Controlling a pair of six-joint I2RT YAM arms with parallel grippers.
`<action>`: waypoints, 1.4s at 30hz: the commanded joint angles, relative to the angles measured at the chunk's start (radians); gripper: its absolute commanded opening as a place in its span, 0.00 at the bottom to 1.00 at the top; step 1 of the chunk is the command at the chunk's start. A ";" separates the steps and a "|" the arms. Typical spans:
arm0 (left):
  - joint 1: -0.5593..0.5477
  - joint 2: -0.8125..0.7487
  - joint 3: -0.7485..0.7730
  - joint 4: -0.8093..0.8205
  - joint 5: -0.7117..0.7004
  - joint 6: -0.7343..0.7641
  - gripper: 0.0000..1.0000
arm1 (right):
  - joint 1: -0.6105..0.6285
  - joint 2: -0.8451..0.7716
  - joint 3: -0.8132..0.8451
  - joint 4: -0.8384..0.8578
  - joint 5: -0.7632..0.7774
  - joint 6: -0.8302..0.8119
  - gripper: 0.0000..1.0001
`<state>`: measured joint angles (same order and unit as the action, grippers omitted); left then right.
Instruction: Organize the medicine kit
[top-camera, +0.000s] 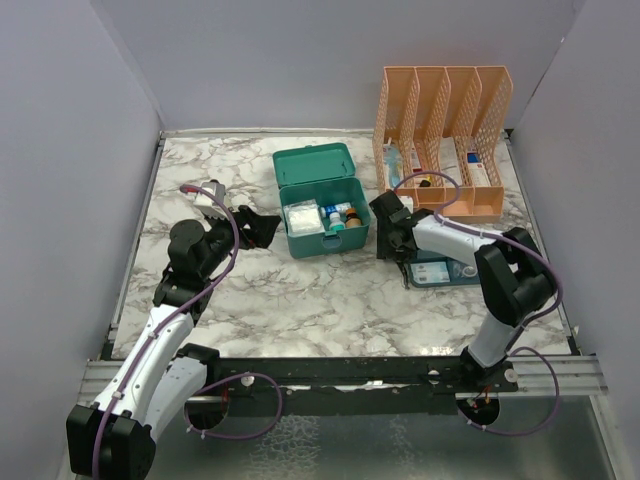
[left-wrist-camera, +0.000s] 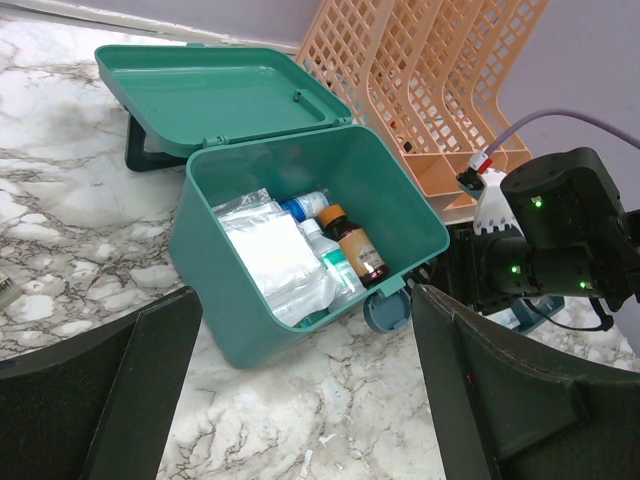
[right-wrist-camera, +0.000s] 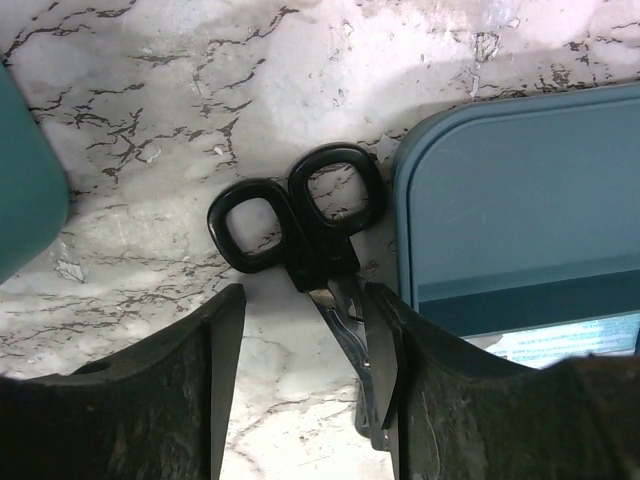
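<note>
Right gripper (right-wrist-camera: 305, 300) points down at the marble table (right-wrist-camera: 150, 100), jaws apart and gripping nothing. Black-handled scissors (right-wrist-camera: 300, 235) lie flat between its fingers, blades along the right finger's inner side, just beside the dark-blue tray (right-wrist-camera: 510, 220). Left gripper (top-camera: 262, 228) hovers spread wide and empty, facing the medicine kit (left-wrist-camera: 300, 170). That teal box sits mid-table between the two grippers, its lid (left-wrist-camera: 220, 95) tipped back open. It holds a white packet (left-wrist-camera: 265, 255), an amber bottle (left-wrist-camera: 355, 250) and smaller bottles. Farther back, right of the kit, stands the orange mesh organizer (top-camera: 445, 110).
</note>
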<state>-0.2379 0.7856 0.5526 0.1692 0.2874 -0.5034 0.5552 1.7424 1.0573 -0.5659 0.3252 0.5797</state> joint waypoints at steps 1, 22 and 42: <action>-0.003 -0.002 -0.009 0.009 -0.014 0.003 0.89 | 0.005 0.033 0.006 0.005 -0.021 -0.002 0.53; -0.003 -0.010 -0.010 0.009 -0.010 0.001 0.89 | 0.005 -0.114 -0.056 -0.030 -0.205 -0.048 0.47; -0.003 -0.001 -0.015 0.023 0.004 -0.008 0.89 | 0.059 -0.120 -0.133 -0.071 -0.310 -0.083 0.34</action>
<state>-0.2379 0.7864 0.5453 0.1646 0.2874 -0.5037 0.5678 1.6127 0.9188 -0.6052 0.0406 0.4885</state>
